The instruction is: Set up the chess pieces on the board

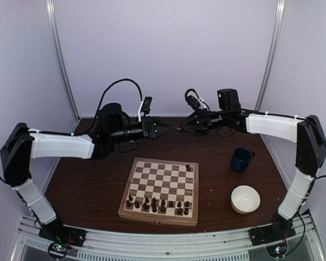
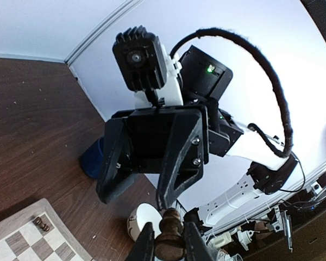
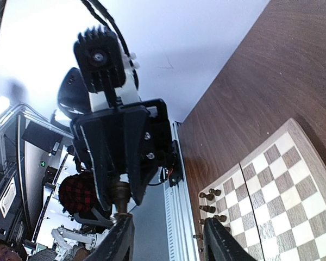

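chess piece clamped in left end effector; right end effector spread apart.

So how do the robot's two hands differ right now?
The left hand is closed on a dark chess piece; the right hand is open and holds nothing. The left hand's fingers sit close together; the right hand's are spread wide. Both are black, two-fingered, and face each other in the air beyond the board.

fixed camera, above and behind me, looks down on the whole board. my wrist cameras face each other close up: left frames my right gripper, right my left gripper; both catch a board corner.
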Available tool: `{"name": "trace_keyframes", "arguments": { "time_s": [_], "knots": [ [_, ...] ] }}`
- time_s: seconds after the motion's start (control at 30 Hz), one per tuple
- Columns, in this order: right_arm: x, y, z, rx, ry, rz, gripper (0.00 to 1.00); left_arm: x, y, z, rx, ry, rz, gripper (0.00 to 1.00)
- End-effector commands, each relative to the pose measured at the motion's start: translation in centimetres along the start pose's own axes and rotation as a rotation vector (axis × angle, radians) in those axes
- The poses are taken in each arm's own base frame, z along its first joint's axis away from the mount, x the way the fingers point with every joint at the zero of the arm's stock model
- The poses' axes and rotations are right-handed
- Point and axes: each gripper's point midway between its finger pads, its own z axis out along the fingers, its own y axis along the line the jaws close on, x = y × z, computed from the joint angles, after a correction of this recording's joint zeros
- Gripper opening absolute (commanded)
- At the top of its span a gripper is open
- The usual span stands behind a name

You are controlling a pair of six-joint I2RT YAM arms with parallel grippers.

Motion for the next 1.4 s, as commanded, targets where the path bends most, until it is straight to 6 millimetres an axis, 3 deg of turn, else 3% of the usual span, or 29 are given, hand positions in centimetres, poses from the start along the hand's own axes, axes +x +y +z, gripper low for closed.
{"name": "trace_keyframes", "arguments": {
  "time_s": [0.0, 0.5, 0.67, 1.37],
  "knots": [
    [-1.7, 4.1, -0.3, -0.109, -0.013, -0.082, 0.47, -1.0, -0.3, 0.2, 0.042, -0.066, 0.011, 0.07],
    [-0.3, 4.8, -0.2, -0.113, 0.005, -0.08, 0.4, -1.4, 0.4, 0.0, 0.037, -0.103, -0.002, 0.05],
    [-0.4, 5.1, -0.2, -0.114, 0.003, -0.089, 0.32, -1.1, 0.6, 0.1, 0.036, -0.096, -0.014, 0.05],
    [-0.2, 4.9, -0.1, -0.079, 0.01, -0.117, 0.2, -0.7, 1.5, 0.3, 0.027, -0.09, -0.027, 0.05]
  ]
}}
